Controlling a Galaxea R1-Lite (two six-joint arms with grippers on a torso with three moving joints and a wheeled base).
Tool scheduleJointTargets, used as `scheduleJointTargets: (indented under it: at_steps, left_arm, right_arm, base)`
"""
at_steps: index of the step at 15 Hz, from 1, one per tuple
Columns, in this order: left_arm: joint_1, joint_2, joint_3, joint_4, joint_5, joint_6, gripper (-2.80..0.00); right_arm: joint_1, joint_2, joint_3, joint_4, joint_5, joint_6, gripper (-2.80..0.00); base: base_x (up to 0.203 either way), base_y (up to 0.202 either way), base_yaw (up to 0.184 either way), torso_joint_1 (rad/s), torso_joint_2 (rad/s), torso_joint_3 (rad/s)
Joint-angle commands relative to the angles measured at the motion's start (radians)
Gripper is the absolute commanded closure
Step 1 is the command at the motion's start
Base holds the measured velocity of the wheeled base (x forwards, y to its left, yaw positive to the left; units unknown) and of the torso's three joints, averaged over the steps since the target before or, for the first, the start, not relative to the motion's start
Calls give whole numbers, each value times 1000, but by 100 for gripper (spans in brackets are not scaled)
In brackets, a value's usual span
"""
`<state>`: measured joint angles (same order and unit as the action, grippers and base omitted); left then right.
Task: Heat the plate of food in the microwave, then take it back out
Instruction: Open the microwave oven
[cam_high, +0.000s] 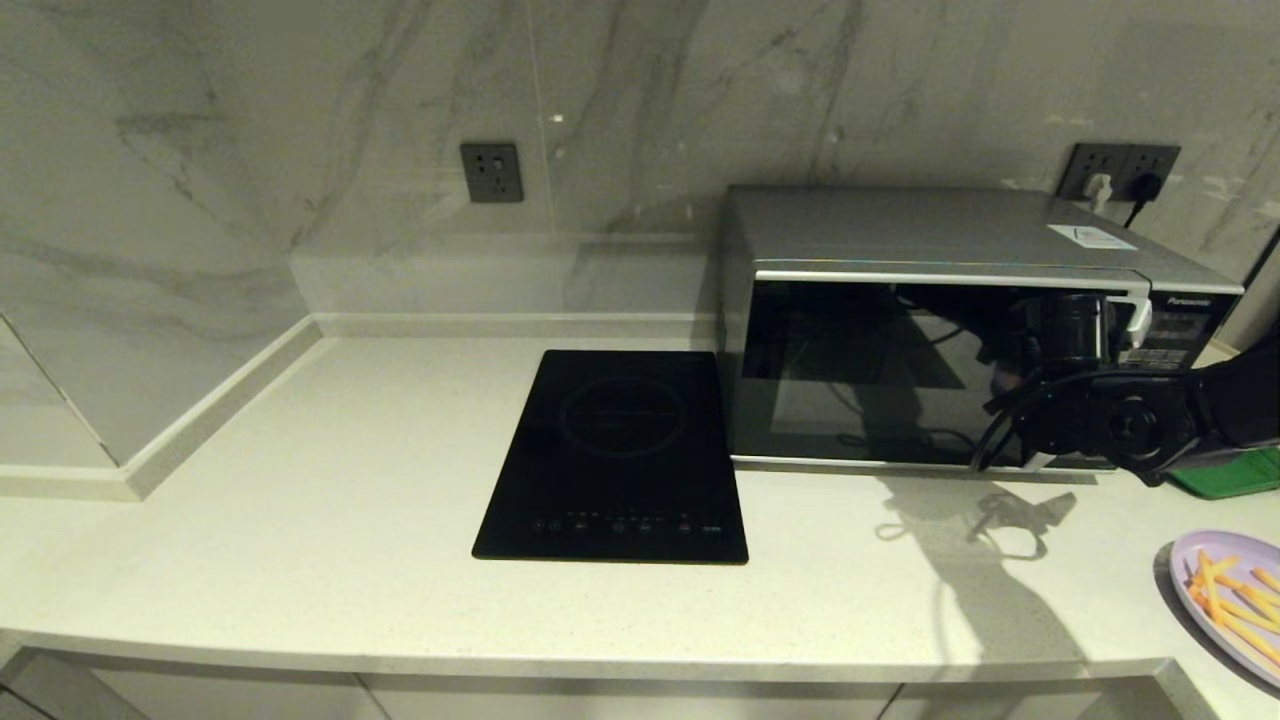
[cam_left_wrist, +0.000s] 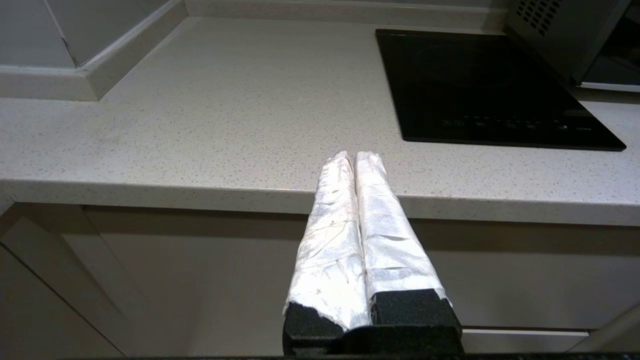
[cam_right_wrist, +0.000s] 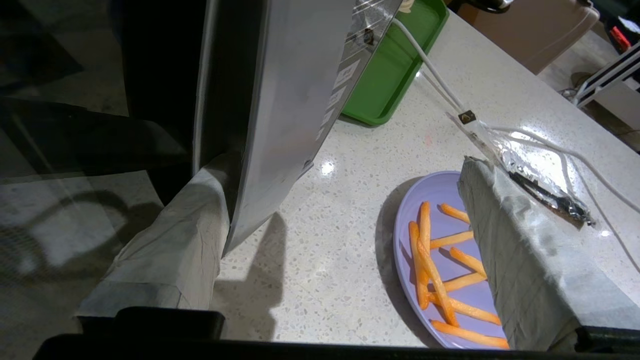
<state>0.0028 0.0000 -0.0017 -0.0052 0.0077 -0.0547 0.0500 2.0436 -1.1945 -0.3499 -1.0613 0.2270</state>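
Several orange fries lie on the lilac plate of food; right gripper fingers wide

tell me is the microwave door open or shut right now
Shut: the microwave door sits flush in the head view. The right gripper is open at its right edge; the plate of food waits outside.

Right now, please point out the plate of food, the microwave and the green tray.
plate of food (cam_high: 1228, 590), head view, lilac surface.
microwave (cam_high: 880, 370), head view, glass door.
green tray (cam_right_wrist: 395, 75), right wrist view, inner floor.
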Motion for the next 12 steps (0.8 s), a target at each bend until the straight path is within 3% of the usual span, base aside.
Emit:
scheduleJointTargets:
  at_steps: [1, 12]
  left_arm:
    - [0, 0, 0, -1, 0, -1, 0]
    - [0, 0, 0, -1, 0, -1, 0]
  right_arm:
    - [-4, -3, 7, -9, -5, 7, -280]
    - [-4, -61, 102, -9, -7, 58, -280]
  base:
    - [0, 0, 0, 0, 0, 0]
    - [0, 0, 0, 0, 0, 0]
